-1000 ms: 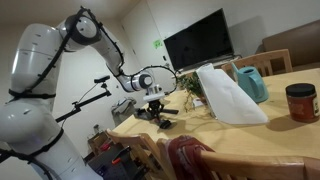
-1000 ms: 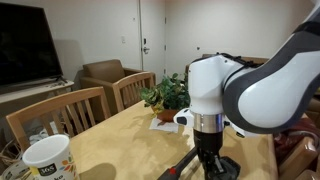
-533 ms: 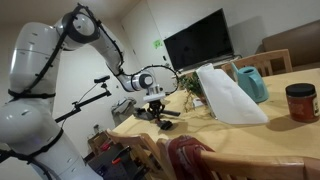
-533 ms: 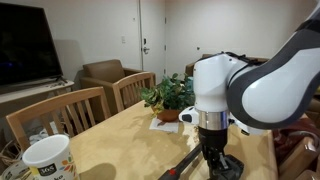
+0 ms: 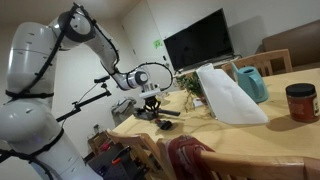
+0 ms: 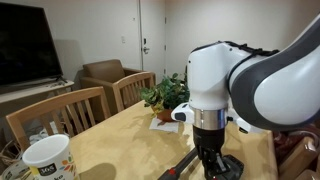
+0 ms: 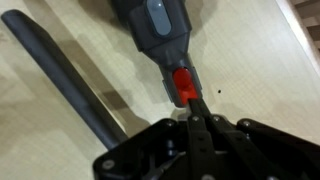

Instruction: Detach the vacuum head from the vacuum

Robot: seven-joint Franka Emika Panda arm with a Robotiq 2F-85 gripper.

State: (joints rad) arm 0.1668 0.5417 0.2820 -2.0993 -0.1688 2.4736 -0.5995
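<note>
In the wrist view the vacuum (image 7: 155, 30) lies on the light wooden table, a dark grey body whose narrow end finishes in a red piece (image 7: 183, 85). The vacuum head (image 7: 65, 80), a slim dark nozzle, lies diagonally beside the body and apart from it. My gripper (image 7: 195, 120) points down with its fingers together, their tips above the red piece. In both exterior views the gripper (image 5: 150, 103) (image 6: 210, 165) stands over the vacuum (image 5: 160, 118) near the table's end. The nozzle (image 6: 183, 166) shows beside it.
A white paper bag (image 5: 225, 95), a teal pitcher (image 5: 252, 82) and a black-lidded jar (image 5: 300, 102) stand further along the table. A plant (image 6: 165, 97) and a grey boxy object (image 5: 122, 108) are close to the gripper. A white mug (image 6: 45, 160) stands near the table edge, with chairs (image 6: 60, 115) behind.
The arm has risen slightly over the vacuum; the gripper stays above the vacuum's red end. The vacuum and nozzle have not visibly moved.
</note>
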